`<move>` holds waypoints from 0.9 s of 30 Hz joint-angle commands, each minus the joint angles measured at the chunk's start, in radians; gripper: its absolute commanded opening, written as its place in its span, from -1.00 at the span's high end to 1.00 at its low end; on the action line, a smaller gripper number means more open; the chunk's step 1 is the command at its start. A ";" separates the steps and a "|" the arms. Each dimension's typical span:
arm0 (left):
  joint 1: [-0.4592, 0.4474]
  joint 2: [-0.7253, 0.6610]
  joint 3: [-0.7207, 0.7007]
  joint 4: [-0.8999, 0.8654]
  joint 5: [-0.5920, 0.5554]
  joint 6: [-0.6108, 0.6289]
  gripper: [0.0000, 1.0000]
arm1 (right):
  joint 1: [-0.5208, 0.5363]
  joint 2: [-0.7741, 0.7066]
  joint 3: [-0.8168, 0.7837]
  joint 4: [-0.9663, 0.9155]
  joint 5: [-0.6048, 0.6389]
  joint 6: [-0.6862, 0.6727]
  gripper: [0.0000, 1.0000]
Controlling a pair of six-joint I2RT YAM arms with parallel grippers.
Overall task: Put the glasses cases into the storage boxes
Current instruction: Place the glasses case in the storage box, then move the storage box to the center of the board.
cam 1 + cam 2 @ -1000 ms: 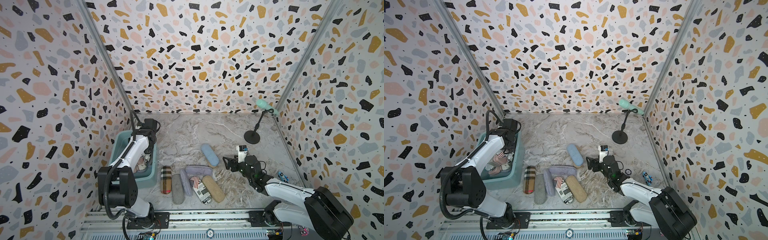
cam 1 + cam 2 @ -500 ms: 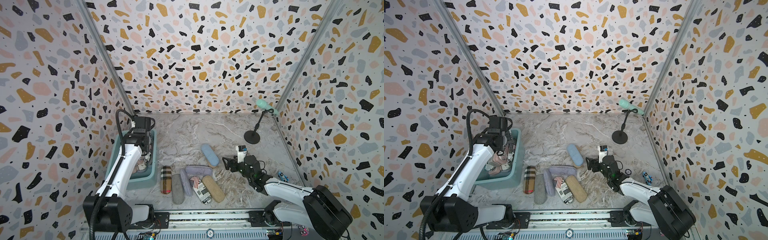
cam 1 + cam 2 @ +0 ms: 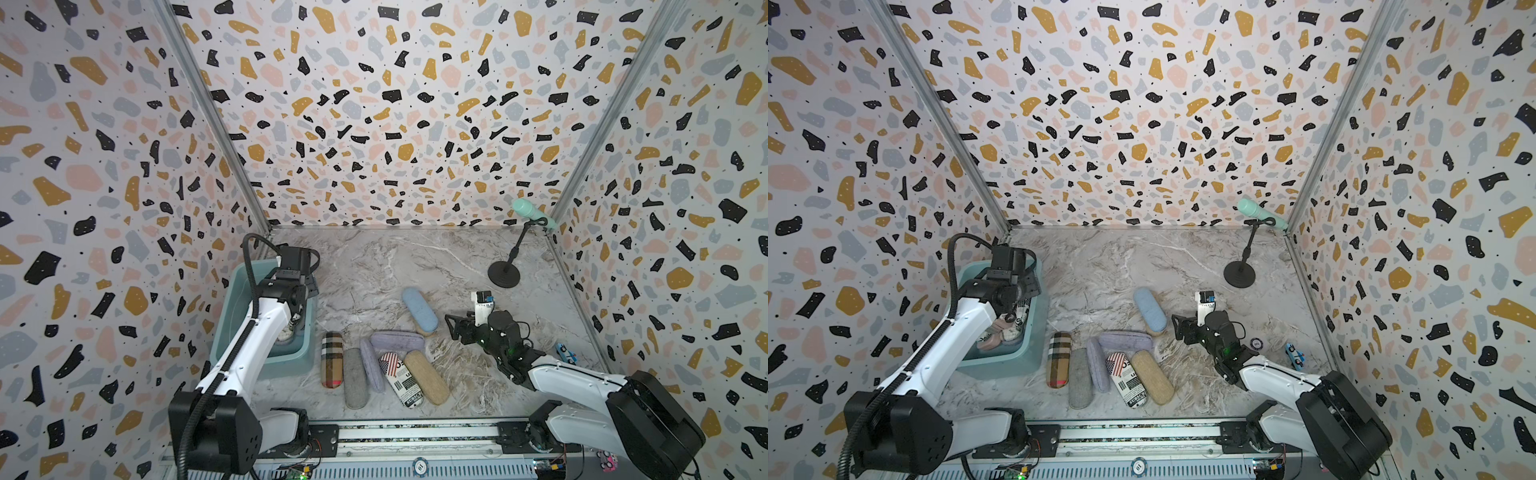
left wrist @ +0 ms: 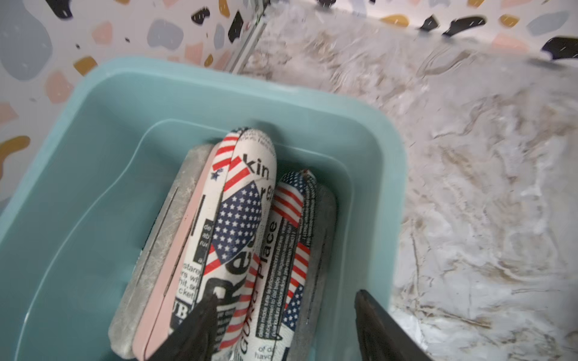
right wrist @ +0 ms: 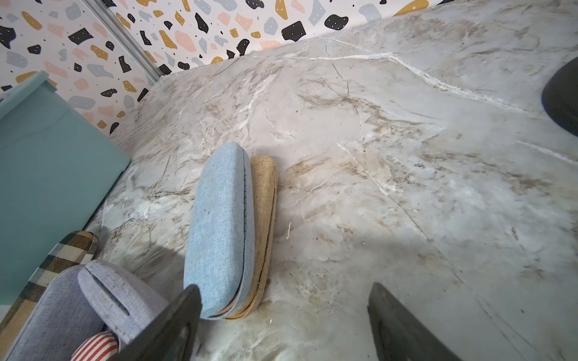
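This was a robot lab booth, a small place for testing robots. Three speckled walls [image 3: 395, 124] stood close around a marble-look table [image 3: 395, 266]. A left arm [image 3: 257, 340] and a right arm [image 3: 573, 380], both robot arms, were fixed to a metal rail [image 3: 415, 430] at the front. A thick black cable [image 3: 248, 266] ran along the left arm. Small circuit boards [image 3: 301, 473] with tiny lights sat near the rail. Metal strips [image 3: 219, 124] ran up the corners.

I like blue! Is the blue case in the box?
Not yet: the blue case lies on the table, apart from the teal box.
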 commanded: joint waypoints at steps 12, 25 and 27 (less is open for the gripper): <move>-0.119 -0.018 -0.117 0.061 0.045 -0.054 -0.03 | 0.007 -0.009 0.038 0.003 -0.007 0.011 -0.66; -0.205 0.033 -0.093 0.172 0.131 0.012 0.65 | 0.006 0.003 0.042 0.004 -0.005 0.011 -0.59; -0.216 0.050 -0.073 0.195 0.138 0.027 0.71 | 0.006 0.002 0.042 0.004 -0.005 0.010 -0.59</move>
